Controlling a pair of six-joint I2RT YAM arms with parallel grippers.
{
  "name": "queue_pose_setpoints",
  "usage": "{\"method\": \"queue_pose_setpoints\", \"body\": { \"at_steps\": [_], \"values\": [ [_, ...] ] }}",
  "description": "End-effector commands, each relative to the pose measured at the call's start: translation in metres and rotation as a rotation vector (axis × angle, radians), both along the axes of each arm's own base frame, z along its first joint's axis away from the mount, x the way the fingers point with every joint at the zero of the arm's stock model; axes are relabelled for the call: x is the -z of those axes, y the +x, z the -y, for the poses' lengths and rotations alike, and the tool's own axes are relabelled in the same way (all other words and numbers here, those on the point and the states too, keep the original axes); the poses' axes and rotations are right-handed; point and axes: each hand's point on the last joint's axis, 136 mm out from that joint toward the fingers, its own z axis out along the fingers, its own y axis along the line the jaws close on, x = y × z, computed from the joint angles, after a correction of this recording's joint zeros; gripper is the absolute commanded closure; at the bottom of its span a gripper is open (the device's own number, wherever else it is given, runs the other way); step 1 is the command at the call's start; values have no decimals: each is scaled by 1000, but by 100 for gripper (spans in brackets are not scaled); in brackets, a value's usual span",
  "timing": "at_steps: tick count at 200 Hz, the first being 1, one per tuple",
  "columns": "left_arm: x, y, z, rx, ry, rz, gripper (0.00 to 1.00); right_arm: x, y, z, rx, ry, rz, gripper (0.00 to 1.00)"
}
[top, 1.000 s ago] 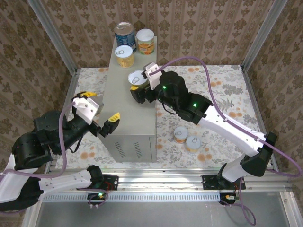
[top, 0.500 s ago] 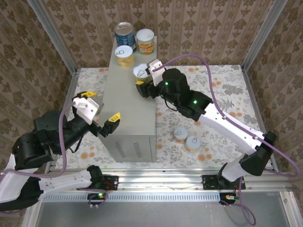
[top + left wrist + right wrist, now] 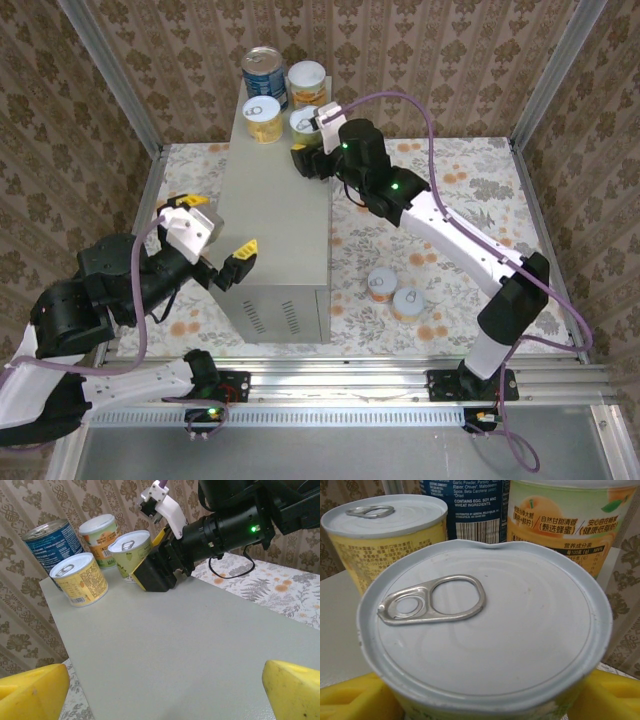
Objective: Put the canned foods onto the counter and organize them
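My right gripper [image 3: 307, 138] is shut on a short can [image 3: 304, 121] with a yellow-green label and a pale pull-tab lid [image 3: 485, 625], its yellow fingers [image 3: 350, 699] on either side. The can is upright at the far end of the grey counter [image 3: 275, 225], at or just above its top. Close behind stand a blue can [image 3: 264, 70], an orange-labelled can [image 3: 307, 84] and a yellow can [image 3: 263, 117]. My left gripper [image 3: 217, 226] hangs open over the counter's near left edge, its fingertips [image 3: 32, 692] holding nothing.
Two more short cans [image 3: 381, 284] [image 3: 407, 301] lie on the floral floor right of the counter. Metal frame posts [image 3: 115, 80] and patterned walls close in the back and sides. A rail [image 3: 330, 380] runs along the front.
The right arm has carried its can from the counter's right middle towards the back, up beside the three standing cans. The left arm has barely shifted.
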Motion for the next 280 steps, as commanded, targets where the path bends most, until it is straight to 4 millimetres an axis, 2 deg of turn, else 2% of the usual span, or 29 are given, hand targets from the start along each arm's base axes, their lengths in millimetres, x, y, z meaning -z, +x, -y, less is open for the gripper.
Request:
{"method": "queue_pose_setpoints", "body": {
  "at_steps": [1, 56, 136, 280],
  "values": [
    [-3, 2, 6, 3, -24, 4, 0, 2, 7, -4, -9, -11, 1, 21],
    [3, 5, 12, 5, -13, -1, 0, -2, 16, -9, -18, -18, 7, 23],
    [5, 6, 11, 3, -11, -9, 0, 9, 35, -6, 9, -19, -20, 24],
    [7, 8, 10, -3, -11, -22, 0, 17, 41, -9, -5, -27, -43, 23]
  ]
}}
